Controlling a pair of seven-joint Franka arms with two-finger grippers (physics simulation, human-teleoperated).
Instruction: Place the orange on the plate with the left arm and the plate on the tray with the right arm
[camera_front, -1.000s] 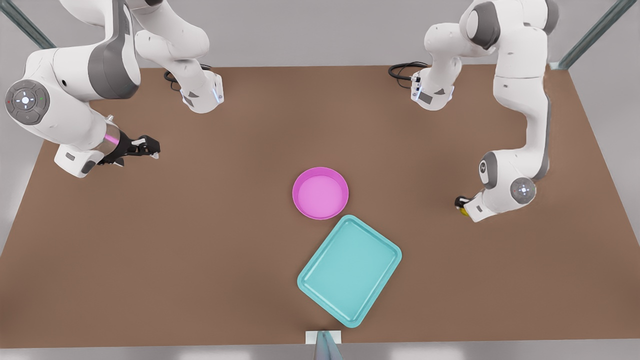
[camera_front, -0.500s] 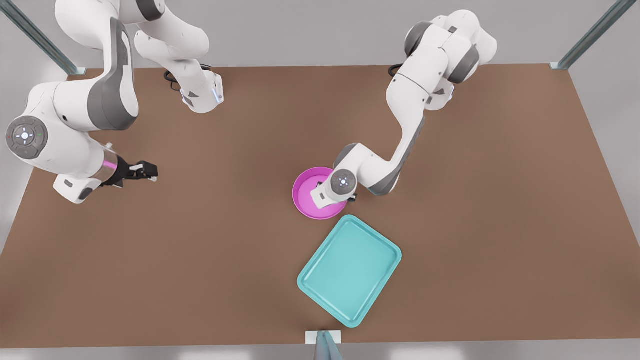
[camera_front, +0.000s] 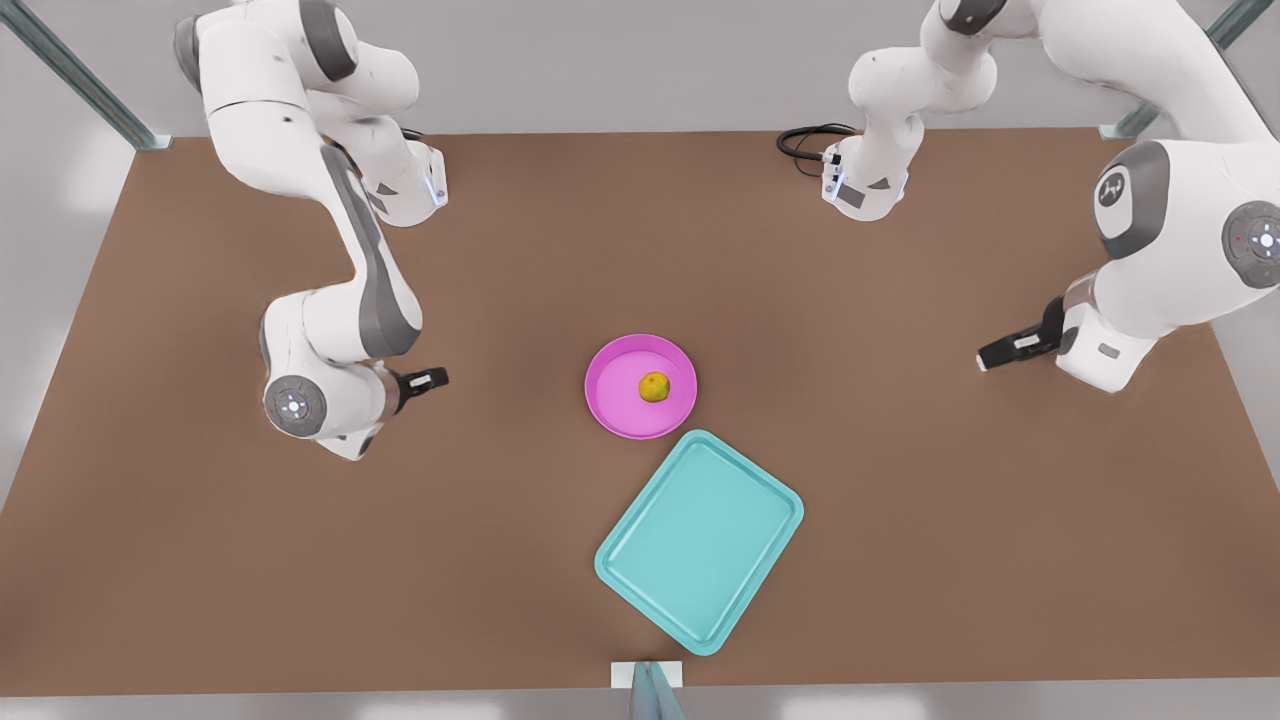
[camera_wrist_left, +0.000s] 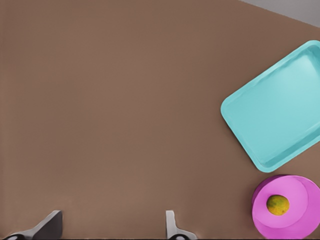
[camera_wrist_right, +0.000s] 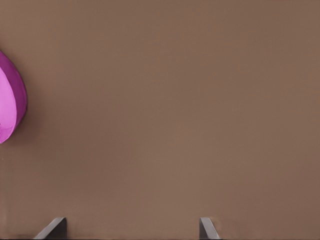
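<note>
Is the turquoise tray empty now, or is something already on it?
Empty. The tray shows only its bare teal floor; the plate with the orange rests on the table beside its corner.

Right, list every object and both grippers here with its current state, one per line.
Small yellow-orange fruit: lying inside the plate, free of both grippers.
Round magenta plate: on the table, beside the tray, not on it.
Rectangular teal tray: flat on the table, holding nothing.
Left gripper: fingers open, holding nothing, at the front view's right.
Right gripper: fingers open, holding nothing, at the front view's left of the plate.
</note>
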